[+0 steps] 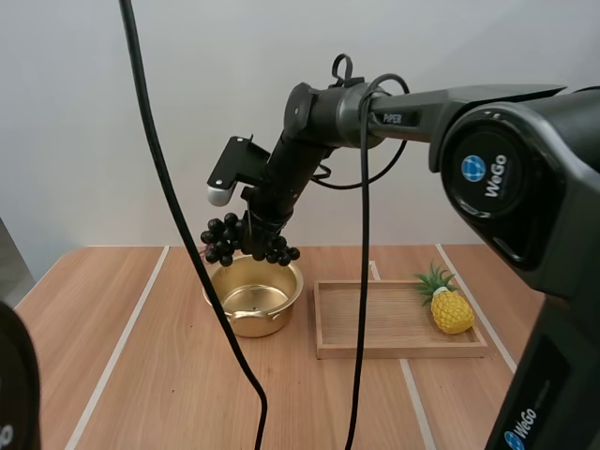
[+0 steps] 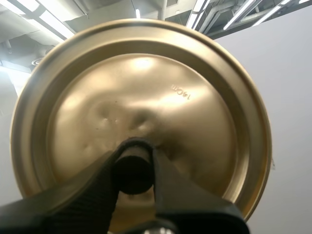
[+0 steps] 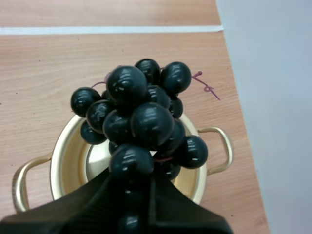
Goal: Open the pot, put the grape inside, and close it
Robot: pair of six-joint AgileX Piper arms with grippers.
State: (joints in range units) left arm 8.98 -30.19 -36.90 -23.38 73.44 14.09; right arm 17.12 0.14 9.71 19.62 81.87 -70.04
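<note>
1. In the high view, the right arm reaches in from the right. The right gripper holds a bunch of dark grapes in the air, just above the back rim of a gold pot.
2. The pot stands open on a wooden table, and its inside looks bare.
3. This view also takes in a wooden tray just to the right of the pot. A toy pineapple lies at the tray's right end.
4. The right wrist view looks down along the right gripper's black fingers, which are clamped on the near end of the bunch. The grapes hang over the pot's mouth, and a looped handle sticks out on each side of the pot.
5. The left wrist view shows the lid, a gold disc facing the camera with "14cm" stamped on it. The left gripper pinches the lid's black knob between its two fingertips.
</note>
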